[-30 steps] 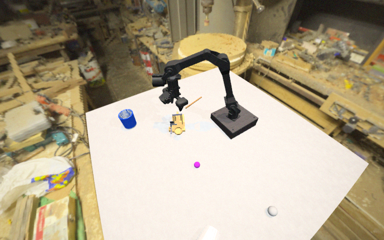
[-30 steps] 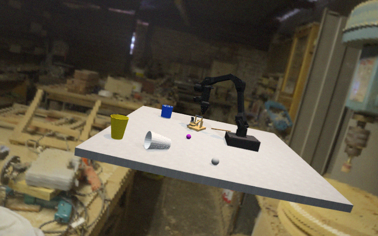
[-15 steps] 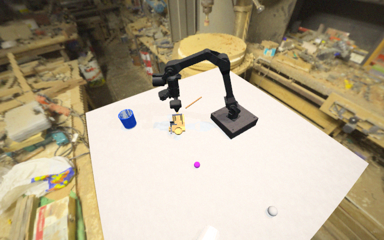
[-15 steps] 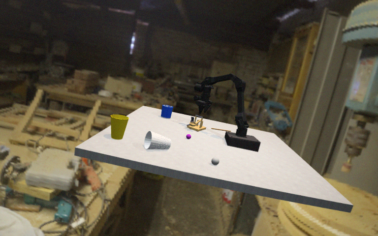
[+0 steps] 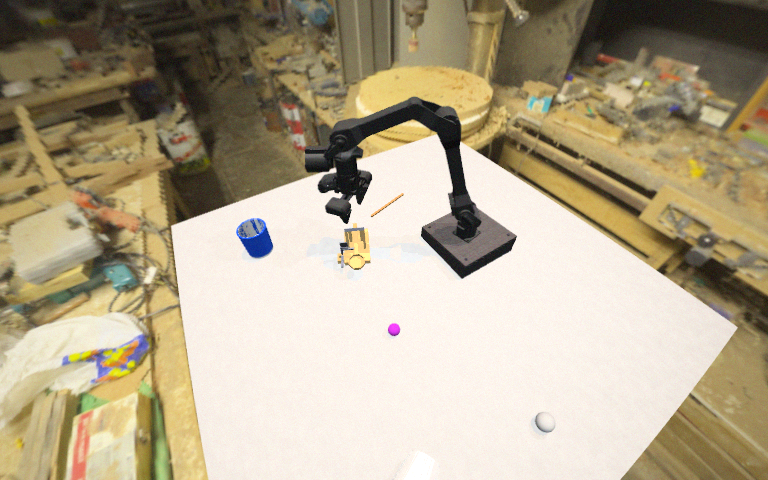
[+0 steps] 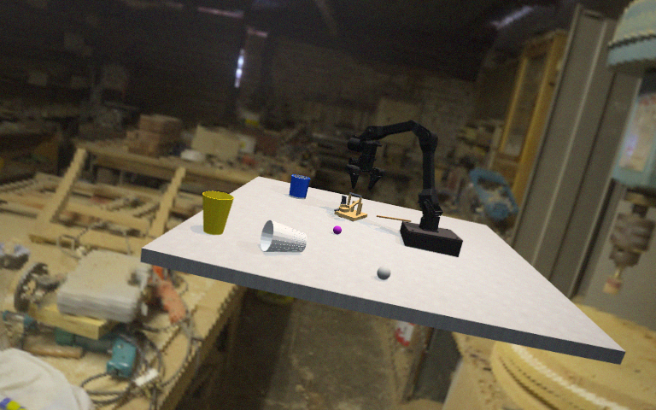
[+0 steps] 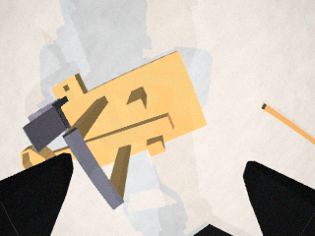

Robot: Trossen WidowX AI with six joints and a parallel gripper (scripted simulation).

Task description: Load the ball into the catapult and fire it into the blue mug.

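The wooden catapult point(image 5: 365, 254) point(image 6: 351, 214) point(image 7: 182, 93) stands on the table with its dark crossbar over the arm. Its round cup point(image 5: 356, 261) looks empty in the top view and is partly hidden by a finger in the wrist view. A small magenta ball point(image 5: 394, 329) point(image 6: 336, 230) and a larger grey ball point(image 5: 544, 421) point(image 6: 383, 272) lie apart on the table. The blue mug point(image 5: 257, 243) point(image 6: 300, 187) stands upright, left of the catapult in the top and exterior views. My gripper point(image 5: 353, 211) point(image 6: 362, 188) point(image 7: 161, 168) is open and empty, above the catapult.
A thin orange stick point(image 5: 387, 204) point(image 6: 393, 218) point(image 7: 290, 123) lies between the catapult and the dark arm base point(image 5: 470, 249) point(image 6: 430, 239). A yellow cup point(image 6: 216, 214) stands upright near the table's edge. A white cup point(image 5: 417, 466) point(image 6: 285, 239) lies on its side.
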